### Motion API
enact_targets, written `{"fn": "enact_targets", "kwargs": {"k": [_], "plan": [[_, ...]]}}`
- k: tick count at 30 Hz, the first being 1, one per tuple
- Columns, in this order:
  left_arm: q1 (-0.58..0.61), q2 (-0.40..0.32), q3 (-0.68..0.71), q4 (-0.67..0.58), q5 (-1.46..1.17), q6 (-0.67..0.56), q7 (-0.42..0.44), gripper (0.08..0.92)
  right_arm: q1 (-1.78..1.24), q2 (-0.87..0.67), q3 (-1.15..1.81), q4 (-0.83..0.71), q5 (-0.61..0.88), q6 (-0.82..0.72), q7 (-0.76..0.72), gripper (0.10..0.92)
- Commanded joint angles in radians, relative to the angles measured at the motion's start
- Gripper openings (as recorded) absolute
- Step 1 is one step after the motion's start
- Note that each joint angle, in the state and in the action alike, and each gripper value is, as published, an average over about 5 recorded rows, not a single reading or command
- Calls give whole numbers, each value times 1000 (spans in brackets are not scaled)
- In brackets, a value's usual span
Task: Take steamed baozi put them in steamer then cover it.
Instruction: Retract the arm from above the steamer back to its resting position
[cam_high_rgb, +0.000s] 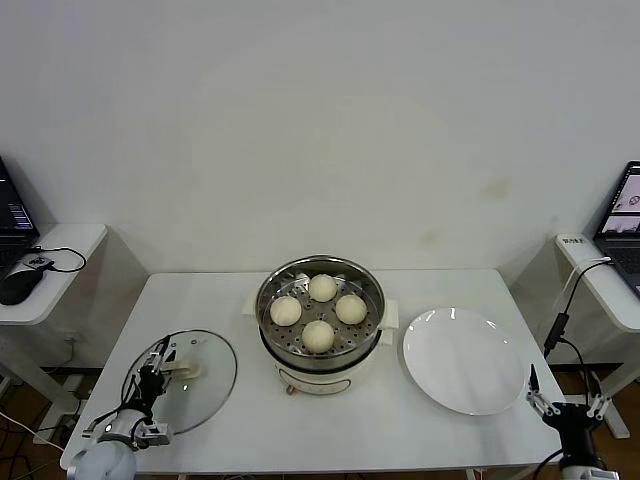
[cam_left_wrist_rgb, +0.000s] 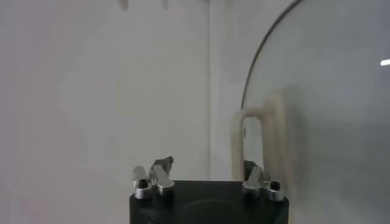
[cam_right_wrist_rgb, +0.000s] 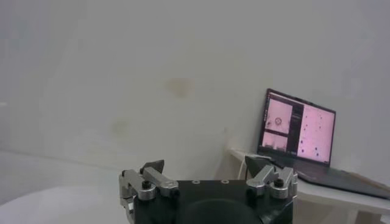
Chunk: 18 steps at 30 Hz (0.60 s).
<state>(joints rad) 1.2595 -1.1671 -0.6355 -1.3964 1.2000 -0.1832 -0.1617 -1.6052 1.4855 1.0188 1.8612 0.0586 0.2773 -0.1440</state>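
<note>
Reaching down at the near left corner of the desk (cam_high_rgb: 430, 440), my left pincer (cam_high_rgb: 160, 377) sits at the cover (cam_high_rgb: 205, 370), which lies flat on the desk well left of the steamer (cam_high_rgb: 318, 310). In my left wrist view the cream handle (cam_left_wrist_rgb: 259, 137) stands between my two fingers (cam_left_wrist_rgb: 159, 173), which are partly drawn in around it; I cannot tell whether they are touching it. The steamer stands in the middle of the desk with no lid on, and the four steamed baozi (cam_high_rgb: 318, 312) lie on its perforated tray, clustered close together. A white plate (cam_high_rgb: 465, 360) lies bare just to the steamer's right. My right pincer (cam_high_rgb: 568, 407) is held level off the near right corner of the desk, beside the plate, with its fingers spread wide and nothing between them.
</note>
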Motion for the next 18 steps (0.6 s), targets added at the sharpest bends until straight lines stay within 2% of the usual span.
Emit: {"fn": "enact_targets", "kwargs": {"k": [1,6,11,15,18], "plan": [[-4,3,-2,18,-7,-3,-17,472,-2,1,-2,1,-4,3,-1,823],[24,5,-12,-16,-32,-11,-50,334,-4,2,-7,5,-9,5,-2,823],[75,12,-50,-102,-46,-10,-81,192,-8,1,-15,16,-11,4,-3,823],[124,34,-94,-203,-63,18,-65,156,-8,-2,-23,20,-12,2,-5,823],[156,64,-129,-303,-98,60,-14,156,-6,-2,-33,20,-15,3,-6,823]]}}
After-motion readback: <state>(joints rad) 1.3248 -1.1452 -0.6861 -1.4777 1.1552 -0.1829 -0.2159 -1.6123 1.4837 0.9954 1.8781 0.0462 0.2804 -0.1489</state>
